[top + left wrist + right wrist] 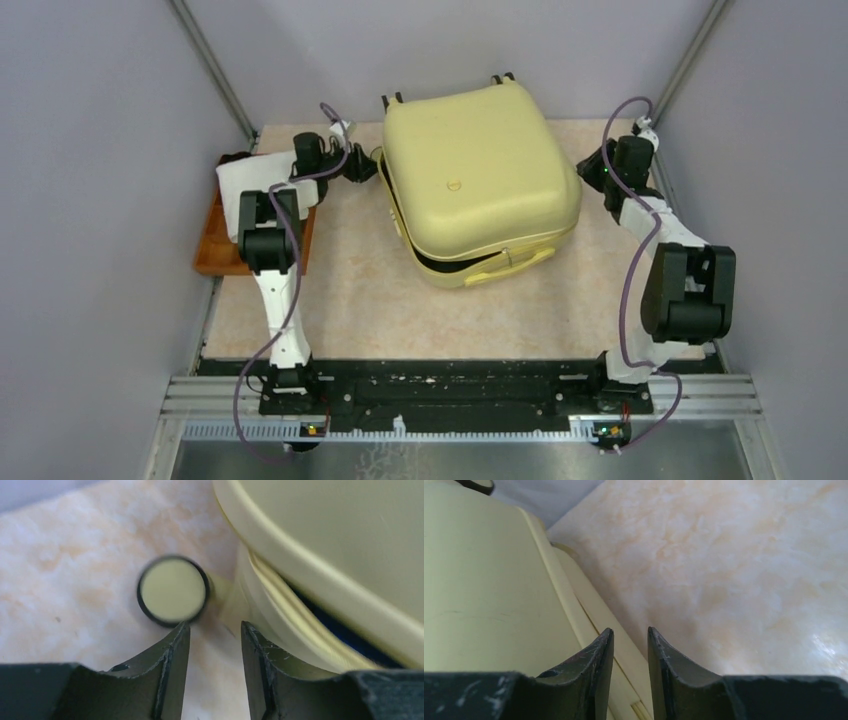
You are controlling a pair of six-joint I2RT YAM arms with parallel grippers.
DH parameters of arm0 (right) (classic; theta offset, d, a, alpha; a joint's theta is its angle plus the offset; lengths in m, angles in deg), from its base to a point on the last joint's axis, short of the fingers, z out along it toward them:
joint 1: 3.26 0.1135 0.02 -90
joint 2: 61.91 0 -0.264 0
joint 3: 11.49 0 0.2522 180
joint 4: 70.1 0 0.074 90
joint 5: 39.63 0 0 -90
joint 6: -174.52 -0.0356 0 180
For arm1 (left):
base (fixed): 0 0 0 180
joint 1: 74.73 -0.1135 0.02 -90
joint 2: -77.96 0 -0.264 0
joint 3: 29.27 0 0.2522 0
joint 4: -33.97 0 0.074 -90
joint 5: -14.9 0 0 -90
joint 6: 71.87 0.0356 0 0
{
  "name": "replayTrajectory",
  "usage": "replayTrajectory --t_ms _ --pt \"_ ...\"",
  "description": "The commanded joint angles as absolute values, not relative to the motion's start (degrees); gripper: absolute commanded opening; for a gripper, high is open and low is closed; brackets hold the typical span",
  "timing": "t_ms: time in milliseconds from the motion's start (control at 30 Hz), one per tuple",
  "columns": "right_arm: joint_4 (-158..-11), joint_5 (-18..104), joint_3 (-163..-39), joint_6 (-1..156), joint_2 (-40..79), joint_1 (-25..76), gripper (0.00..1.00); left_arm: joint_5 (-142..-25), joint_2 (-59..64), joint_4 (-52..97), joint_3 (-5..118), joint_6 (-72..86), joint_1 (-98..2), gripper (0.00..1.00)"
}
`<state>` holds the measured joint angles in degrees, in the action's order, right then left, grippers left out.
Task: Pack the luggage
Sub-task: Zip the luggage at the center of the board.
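Note:
The pale yellow luggage (pixel 480 160) lies flat at the back middle of the table. Its lid is down, with a dark gap along the front edge. My left gripper (pixel 362 168) is at its left side, jaws slightly open and empty. In the left wrist view (pixel 215 627) it sits just in front of a cream, black-rimmed wheel (pixel 173 590), with the shell (pixel 350 540) to the right. My right gripper (pixel 590 172) is at the luggage's right side. In the right wrist view (pixel 630 630) its jaws are narrowly open and empty, beside the shell (pixel 484 590).
A brown tray (pixel 215 250) with a white cloth (pixel 245 185) sits at the table's left edge, under the left arm. Grey walls enclose the table on the left, right and back. The marbled tabletop (pixel 350 290) shows in front of the luggage.

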<state>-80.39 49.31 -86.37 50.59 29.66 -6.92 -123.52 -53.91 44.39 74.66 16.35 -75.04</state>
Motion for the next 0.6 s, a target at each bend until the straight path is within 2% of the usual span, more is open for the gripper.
replayTrajectory --t_ms 0,233,433,567 --pt "-74.91 39.34 -91.38 49.84 33.75 -4.48 0.31 -142.76 -43.21 44.25 65.55 24.75 -73.48 0.47" --pt "-74.25 31.88 -98.02 50.95 42.25 -3.61 0.31 -147.57 -32.19 16.78 59.22 50.46 -73.8 0.45" --pt "-78.65 37.03 -106.86 54.46 45.47 -3.71 0.37 -145.24 -28.46 -6.33 62.62 66.75 -74.33 0.46" --pt "-85.91 37.0 -121.42 55.71 54.59 -3.79 0.37 -143.36 -25.05 -6.12 55.56 70.14 -73.67 0.44"
